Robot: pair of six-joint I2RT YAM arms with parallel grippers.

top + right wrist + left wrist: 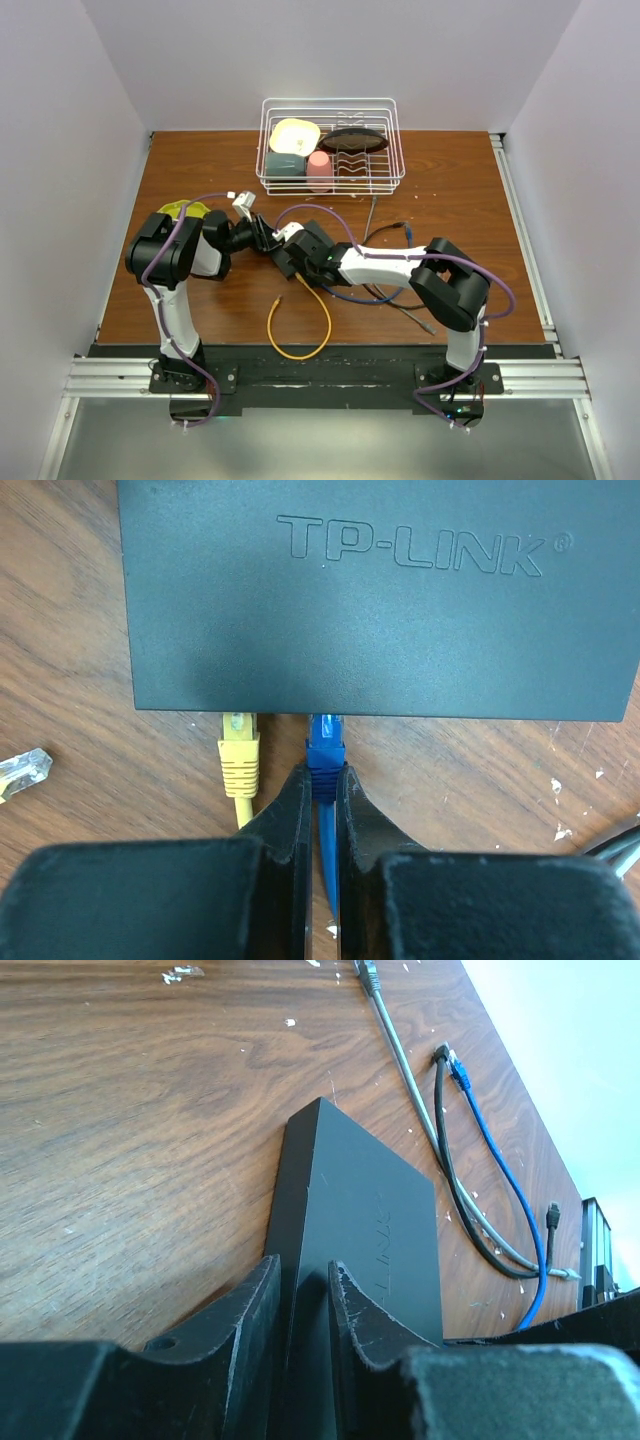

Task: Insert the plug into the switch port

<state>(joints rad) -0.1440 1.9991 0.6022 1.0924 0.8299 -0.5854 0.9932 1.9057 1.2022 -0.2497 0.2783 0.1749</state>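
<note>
Pinches a blue plug (325, 748) with the right tool (325, 780), matte black fingers (292, 815) clenched on its ribbed boot. Holds the plug's tip against the near narrow edge of the switch (380, 610) at 12 o'clock. Cannot tell how deep it sits, with the port itself out of sight under that edge. Just beside the plug at 9 o'clock, a yellow plug (238, 755) with a ribbed boot and a translucent clip, butted to the same edge. Far out at 9 o'clock, a clear plastic connector (22, 772) lying loose on the wood.

Grips the switch with the left tool (303, 1272), scuffed black fingers clenched on its near end. A flat, matte, dark grey slab, rectangular and sharp-cornered, with embossed lettering on top. Under it the surface (150, 1110): brown wood grain, glossy, dotted with white flecks. Toward 2 o'clock from the switch, three thin cords running close together: a grey cord (400, 1060), a black cord (440, 1130) and a blue cord (505, 1170).

From above, at 12 o'clock on the surface, a white wire rack (398, 150) holding a yellow bowl (294, 135), a pink cup (319, 170), a dark oval dish (354, 140) and a green cup (283, 164). At 6 o'clock, a yellow cord (300, 340) curled in an open loop.
</note>
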